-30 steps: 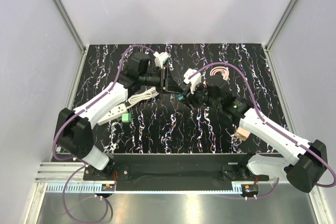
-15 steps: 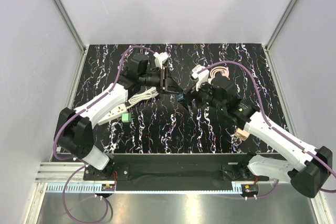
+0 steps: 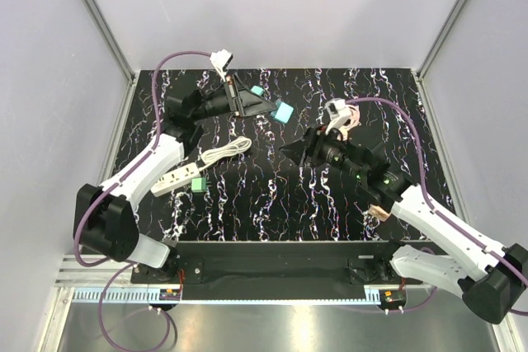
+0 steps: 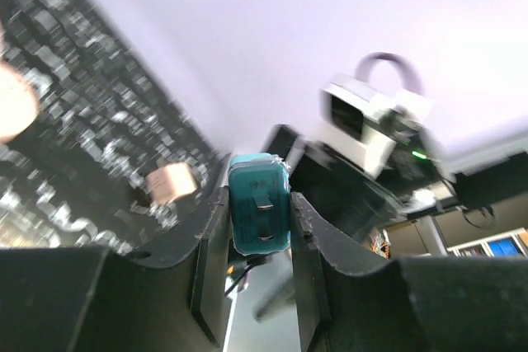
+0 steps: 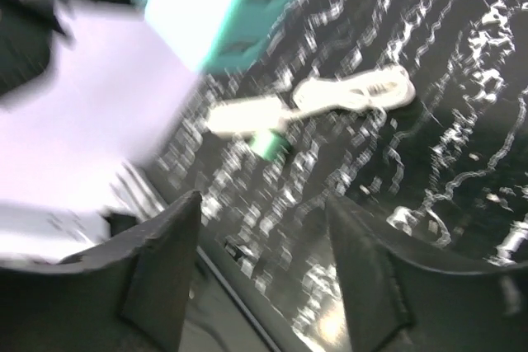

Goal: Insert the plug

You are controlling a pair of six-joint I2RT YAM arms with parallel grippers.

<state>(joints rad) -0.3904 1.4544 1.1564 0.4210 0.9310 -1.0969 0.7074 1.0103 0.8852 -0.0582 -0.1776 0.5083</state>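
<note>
Near the front left edge of the black marbled counter point(image 3: 272, 204) lie the white power strip point(image 3: 173, 177) and, just beside it, a green cube point(image 3: 198, 183). At mid-counter the right tool point(image 3: 287, 152) hangs spread, gripping nothing. Farther back, near the rear wall point(image 3: 272, 14), the left tool point(image 3: 272, 107) pinches the teal plug point(image 4: 259, 212) aloft.

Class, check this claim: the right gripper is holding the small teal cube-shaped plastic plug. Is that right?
No. The left gripper holds the small teal plastic plug, as the left wrist view shows; the right gripper is open.
</note>
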